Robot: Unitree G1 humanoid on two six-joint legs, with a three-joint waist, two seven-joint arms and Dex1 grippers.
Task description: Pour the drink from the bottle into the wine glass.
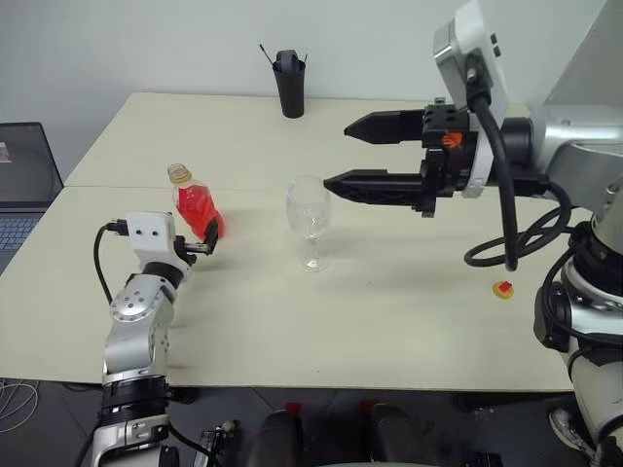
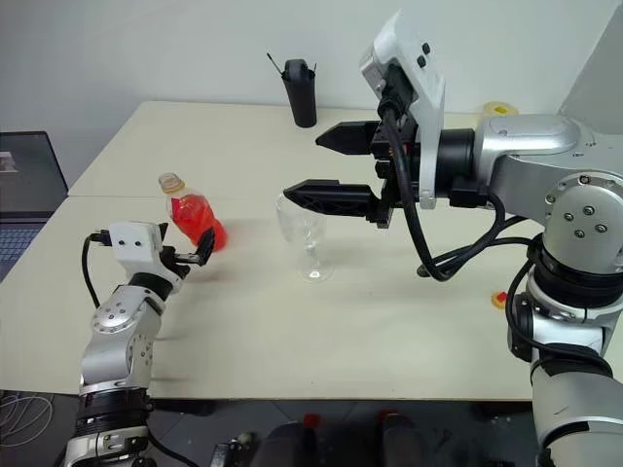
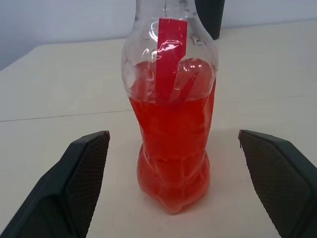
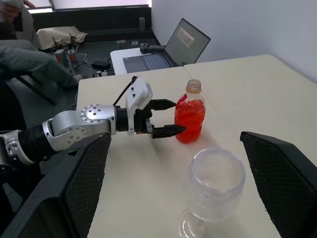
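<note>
The bottle (image 1: 198, 209) stands upright on the left part of the table, its neck uncapped and the red drink (image 3: 173, 148) filling its lower body. My left gripper (image 1: 205, 240) is level and open. Its two fingers (image 3: 81, 173) flank the bottle's lower body without touching it. The empty wine glass (image 1: 309, 219) stands upright near the table's middle, to the right of the bottle. My right gripper (image 1: 337, 156) hovers open and empty just above and to the right of the glass's rim, pointing left.
A yellow-red cap (image 1: 503, 289) lies on the table at the right. A tall black cup (image 1: 290, 83) stands at the far edge, with a yellow roll (image 2: 501, 109) at the back right. A laptop (image 1: 24, 180) sits beyond the table's left side. A person (image 4: 29, 64) sits farther off.
</note>
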